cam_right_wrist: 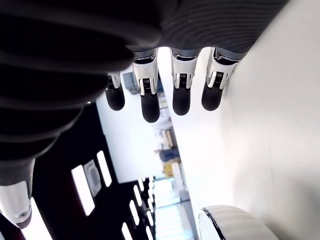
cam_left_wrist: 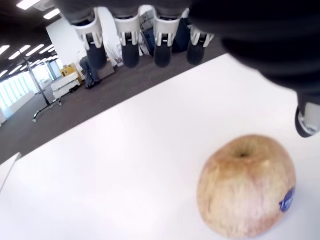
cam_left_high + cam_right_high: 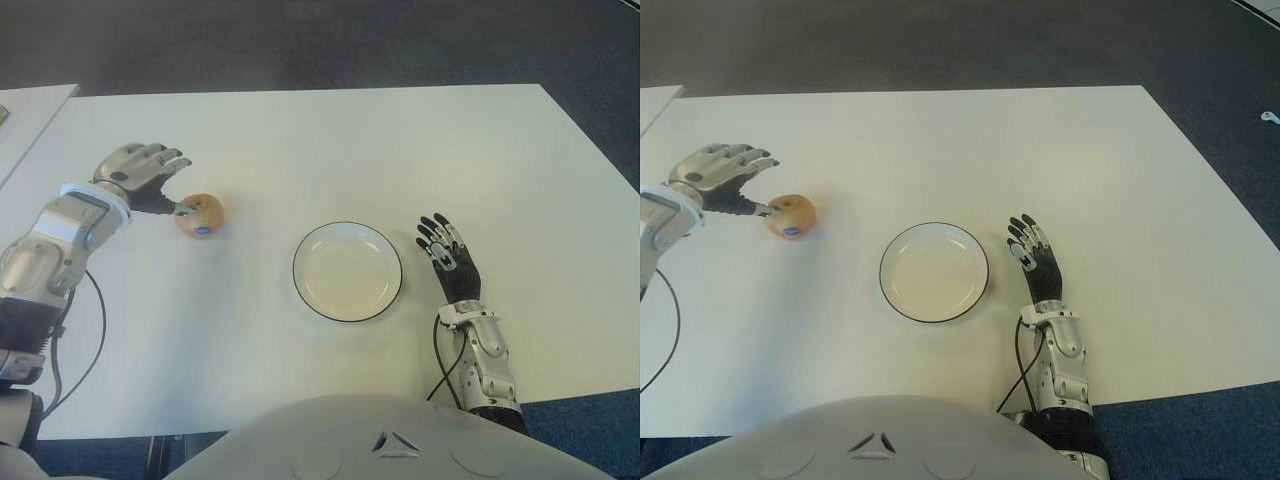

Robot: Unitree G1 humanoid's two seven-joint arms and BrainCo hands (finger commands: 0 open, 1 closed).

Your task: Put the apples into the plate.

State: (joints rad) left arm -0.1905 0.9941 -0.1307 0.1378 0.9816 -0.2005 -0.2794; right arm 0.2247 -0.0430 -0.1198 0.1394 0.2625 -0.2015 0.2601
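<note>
While fingers spread above it, left hand grips nothing; thumb near apple, contact unclear. Apple on table, left of plate. Right hand beside plate, fingers extended, empty.

In the left wrist view you see only four fingertips and the thumb tip of the left robot hand, its palm a dark blur across the upper edge. The apple there is cut slightly by the lower edge, and the writing on its blue sticker is too small for you to read. In the eye views you cannot tell whether the thumb actually touches the apple. The right wrist view cuts the plate down to a sliver of rim. A second table at far left runs off frame.
</note>
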